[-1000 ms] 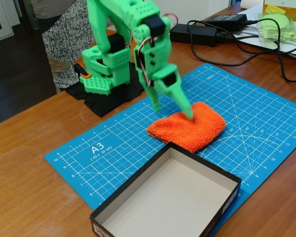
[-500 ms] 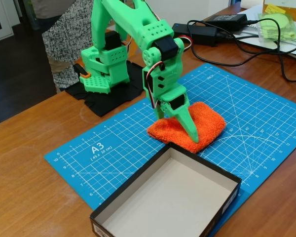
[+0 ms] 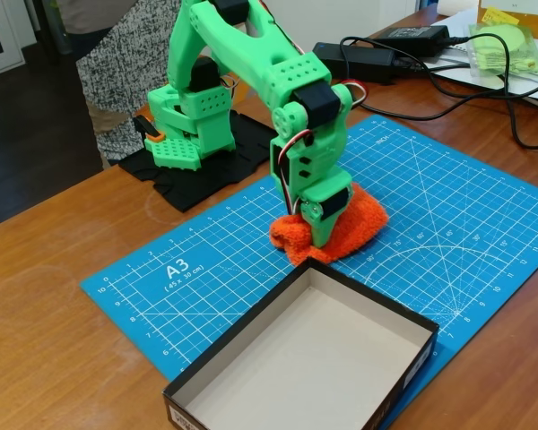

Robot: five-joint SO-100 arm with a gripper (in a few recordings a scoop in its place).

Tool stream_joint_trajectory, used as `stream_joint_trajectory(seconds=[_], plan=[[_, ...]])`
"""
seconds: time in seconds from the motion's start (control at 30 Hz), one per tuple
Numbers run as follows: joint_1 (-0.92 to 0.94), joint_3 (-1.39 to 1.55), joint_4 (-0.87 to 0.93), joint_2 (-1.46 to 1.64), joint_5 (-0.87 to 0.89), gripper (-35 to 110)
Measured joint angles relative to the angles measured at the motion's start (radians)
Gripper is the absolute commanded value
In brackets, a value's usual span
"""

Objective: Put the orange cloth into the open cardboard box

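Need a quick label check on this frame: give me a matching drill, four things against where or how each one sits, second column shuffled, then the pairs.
Things:
1. cloth
2. box
3. gripper
4. power adapters

Place or state:
A. at the back of the table, with black cables
B. down on the cloth, pressing into it
C. bunched up on the blue mat, outside the box
D. empty, at the near edge of the mat

Pairs: 1-C, 2-D, 3-B, 4-A

The blue cutting mat [image 3: 206,269] reads "A3" and "(45 x 30 cm)".
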Motion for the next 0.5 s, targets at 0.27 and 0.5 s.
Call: stream_joint_trajectory(seconds=[0.27, 0.5], plan=[[-0.037, 0.104, 0.192, 0.362, 0.037, 0], [-0.021, -0.178, 0.365, 0.549, 0.064, 0]])
